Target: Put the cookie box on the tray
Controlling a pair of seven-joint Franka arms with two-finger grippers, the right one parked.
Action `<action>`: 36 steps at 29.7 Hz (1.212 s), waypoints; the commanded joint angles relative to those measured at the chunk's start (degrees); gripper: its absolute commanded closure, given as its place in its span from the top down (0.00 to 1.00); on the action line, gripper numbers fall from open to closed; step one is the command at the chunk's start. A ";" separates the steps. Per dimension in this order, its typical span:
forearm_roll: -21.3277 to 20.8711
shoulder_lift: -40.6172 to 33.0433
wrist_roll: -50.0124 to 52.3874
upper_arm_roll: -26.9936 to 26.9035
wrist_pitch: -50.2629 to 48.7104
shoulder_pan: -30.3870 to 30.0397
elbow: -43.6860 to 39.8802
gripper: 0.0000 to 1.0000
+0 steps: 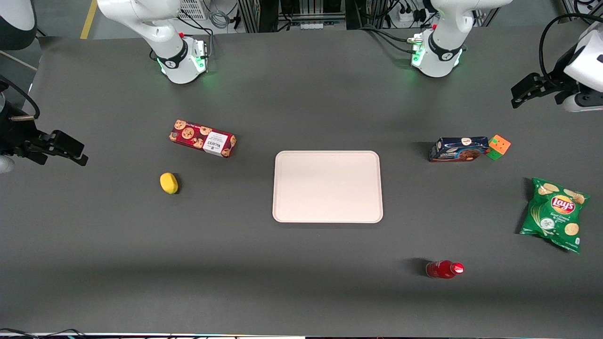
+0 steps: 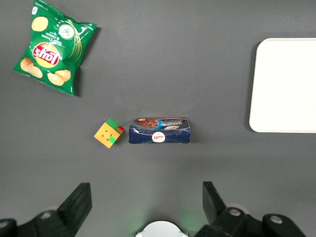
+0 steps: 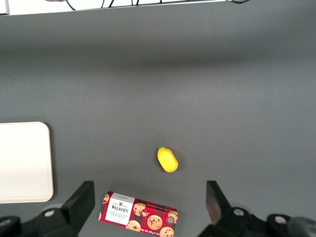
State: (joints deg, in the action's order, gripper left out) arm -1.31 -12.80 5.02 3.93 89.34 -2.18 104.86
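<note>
Cookie box [image 2: 159,131] lengthwise toward tray [image 2: 284,94]; gripper [image 2: 146,200] above.

A robotics lab: a broad grey surface [image 1: 301,292] with bolted-down arm bases [image 1: 181,59], cable bundles [image 1: 221,19] and equipment racks [image 1: 301,12] along its edge.

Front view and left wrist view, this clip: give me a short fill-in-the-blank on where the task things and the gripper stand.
1. The cookie box lies on the table, not yet on the ____.
2. The small thing right beside the cookie box is a coloured puzzle ____.
3. The gripper hangs above the table, its fingers ____ and holding nothing.
4. The tray holds ____ objects.

Missing words: tray; cube; open; no
</note>
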 commanded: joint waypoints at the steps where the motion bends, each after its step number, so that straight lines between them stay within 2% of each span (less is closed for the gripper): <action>1: -0.80 1.36 1.57 0.03 -0.13 -0.10 -1.41 1.00; 9: -0.72 3.13 2.97 0.02 -1.19 -0.10 -4.22 1.00; 15: -0.80 3.04 8.94 0.11 -3.21 -0.01 -4.22 1.00; 36: -0.80 2.87 9.47 -0.15 -5.05 -0.19 -4.14 1.00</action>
State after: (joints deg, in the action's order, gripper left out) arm -1.37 -10.28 13.26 3.70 86.07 -2.21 102.14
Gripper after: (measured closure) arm 0.000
